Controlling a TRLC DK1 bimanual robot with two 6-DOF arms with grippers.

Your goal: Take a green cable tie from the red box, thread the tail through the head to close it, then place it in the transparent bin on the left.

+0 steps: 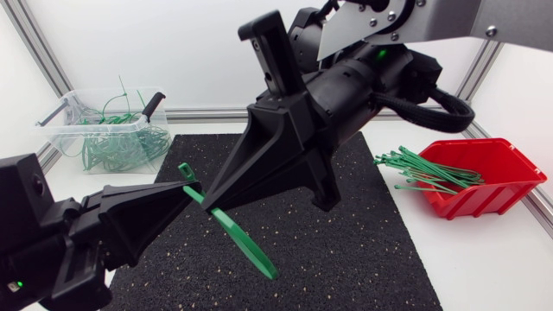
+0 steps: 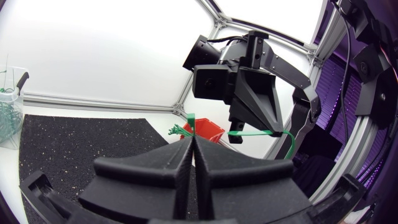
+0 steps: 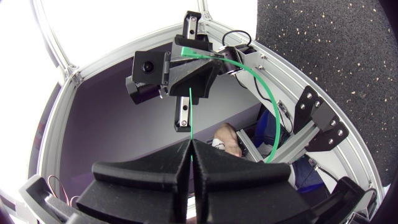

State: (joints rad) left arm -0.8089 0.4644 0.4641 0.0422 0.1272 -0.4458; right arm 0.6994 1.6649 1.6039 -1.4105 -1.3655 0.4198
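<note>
The thin green plastic cable tie (image 1: 232, 226) is up in the air over the black speckled rubber mat (image 1: 346, 250), pinched by both arms. The left gripper (image 1: 193, 187) is clamped tight on it just below the head end, which pokes out past its fingertips. The right gripper (image 1: 208, 201) is closed on the strap near its tail end, and the rest curves away. The red plastic box (image 1: 484, 186) of spare ties sits off right, the transparent plastic bin (image 1: 112, 130) far left.

The mat (image 1: 363, 250) looks rough, speckled black rubber. The box (image 1: 488, 203) is glossy red plastic, the bin (image 1: 60, 134) clear plastic, the tie (image 1: 246, 245) smooth green plastic.
</note>
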